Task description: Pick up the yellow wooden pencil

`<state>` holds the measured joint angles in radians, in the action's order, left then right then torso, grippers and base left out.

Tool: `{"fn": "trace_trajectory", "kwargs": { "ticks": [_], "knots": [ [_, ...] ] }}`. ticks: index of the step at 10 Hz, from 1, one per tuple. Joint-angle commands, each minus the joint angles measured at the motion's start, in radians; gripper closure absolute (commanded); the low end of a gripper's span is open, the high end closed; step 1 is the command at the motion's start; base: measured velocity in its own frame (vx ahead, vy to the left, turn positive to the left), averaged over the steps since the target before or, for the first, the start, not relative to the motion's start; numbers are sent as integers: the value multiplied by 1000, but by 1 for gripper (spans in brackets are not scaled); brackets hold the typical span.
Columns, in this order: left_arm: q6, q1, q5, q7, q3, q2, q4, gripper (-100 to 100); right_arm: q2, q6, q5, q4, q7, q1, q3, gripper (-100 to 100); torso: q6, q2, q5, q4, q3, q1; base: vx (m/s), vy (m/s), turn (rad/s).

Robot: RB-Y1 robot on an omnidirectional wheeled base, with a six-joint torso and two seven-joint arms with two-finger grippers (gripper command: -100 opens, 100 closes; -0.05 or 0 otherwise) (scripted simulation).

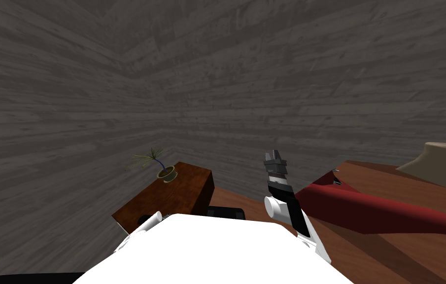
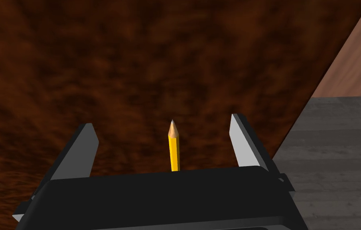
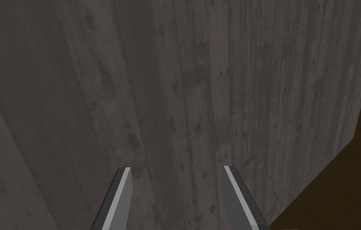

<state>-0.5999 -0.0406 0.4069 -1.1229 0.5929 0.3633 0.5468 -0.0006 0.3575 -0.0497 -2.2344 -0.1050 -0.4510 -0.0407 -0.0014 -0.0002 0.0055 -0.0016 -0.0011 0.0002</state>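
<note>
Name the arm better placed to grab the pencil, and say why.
Left. The left tool, open, straddles the yellow pencil on the dark brown table, one finger on each side, not touching. The right tool, open, is raised away from that table.

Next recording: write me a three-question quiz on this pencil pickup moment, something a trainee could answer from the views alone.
1. True or false: the left hand is shut on the yellow pencil.
2. The pencil lies on: A) a grey floor, B) a dark brown table top, C) a red cloth.
3. Fill in: the right hand has its fingers ____.

Key
1. False: the fingers stand apart on either side of the pencil, touching nothing.
2. B.
3. Open.
</note>
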Motion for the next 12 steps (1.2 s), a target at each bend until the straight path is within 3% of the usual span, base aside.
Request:
{"fn": "trace_trajectory", "kwargs": {
  "ticks": [1,2,6,7,8,9,11,12],
  "knots": [
    [0,0,0,0,0,0,0,-100,0,0,0,0,0,0,0,0,0,0,0,0,0,0,8,-8,-2],
    [1,0,0,-7,1,0,-2,100,0,0,0,0,0,0,0,0,0,1,0,0,1,1,0,0,0],
    [1,1,0,-7,0,0,-1,100,0,0,0,0,0,0,0,0,0,2,1,0,1,2,1,0,-3],
    [1,1,0,-7,0,0,-1,0,0,0,0,0,0,0,0,0,-1,2,1,0,1,2,0,0,0],
    [-20,-19,-5,43,-50,4,47,100,0,0,0,0,0,0,0,0,-1,2,1,0,1,2,-53,27,-138],
    [-20,-19,-5,66,-58,4,47,100,0,0,0,0,0,0,0,0,0,5,0,1,3,4,-64,50,-100],
    [-42,-40,-11,124,-118,12,100,100,0,0,0,0,0,0,0,0,0,6,0,1,4,6,-66,60,-116],
    [-42,-40,-11,155,-118,12,100,100,0,0,0,0,0,0,0,0,0,7,1,1,4,6,-38,18,13]
  ]
}}
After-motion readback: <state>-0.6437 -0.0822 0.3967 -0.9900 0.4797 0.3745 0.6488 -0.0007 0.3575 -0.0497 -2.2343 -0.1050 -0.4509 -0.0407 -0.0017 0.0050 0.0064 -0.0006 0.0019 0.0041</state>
